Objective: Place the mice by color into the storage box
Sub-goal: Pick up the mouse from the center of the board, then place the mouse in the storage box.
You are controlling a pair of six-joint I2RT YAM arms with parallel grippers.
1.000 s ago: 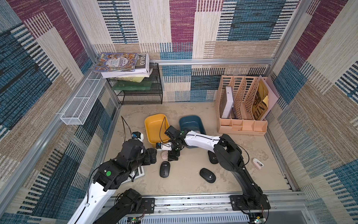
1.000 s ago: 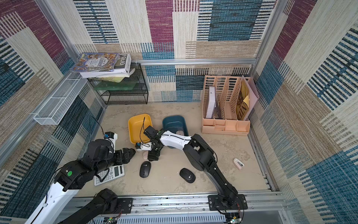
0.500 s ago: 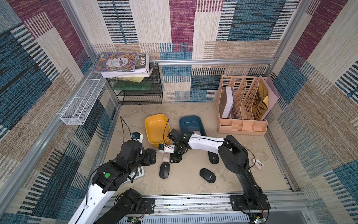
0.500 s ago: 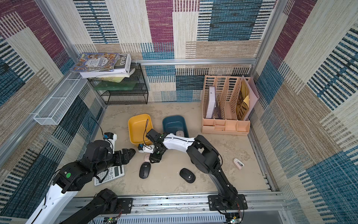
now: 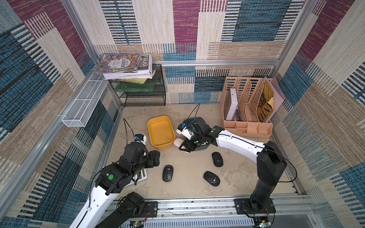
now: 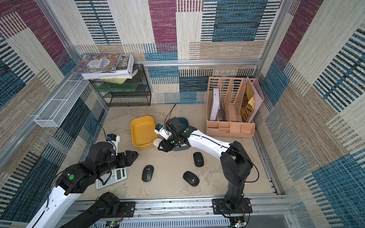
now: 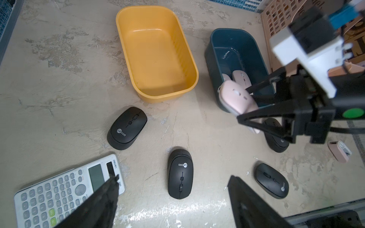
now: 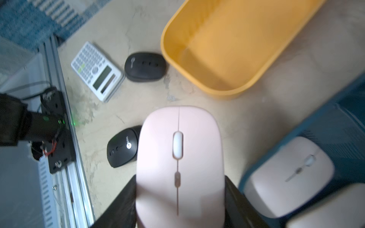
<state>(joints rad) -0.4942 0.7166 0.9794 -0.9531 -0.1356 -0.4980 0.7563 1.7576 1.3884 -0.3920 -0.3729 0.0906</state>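
Newly lifted off the desk, the last pink mouse hangs grasped in the right tool. Just beside that tool, the blue box holds two pink mice. Four black mice wait below it. The yellow box is empty, and the left tool is released.

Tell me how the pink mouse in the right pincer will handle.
The pink mouse looks rigid: its shell shows no flex in the right pincer. Its smooth, rounded sides might slip under a light squeeze. Flat and low, it should slide rather than roll when released.
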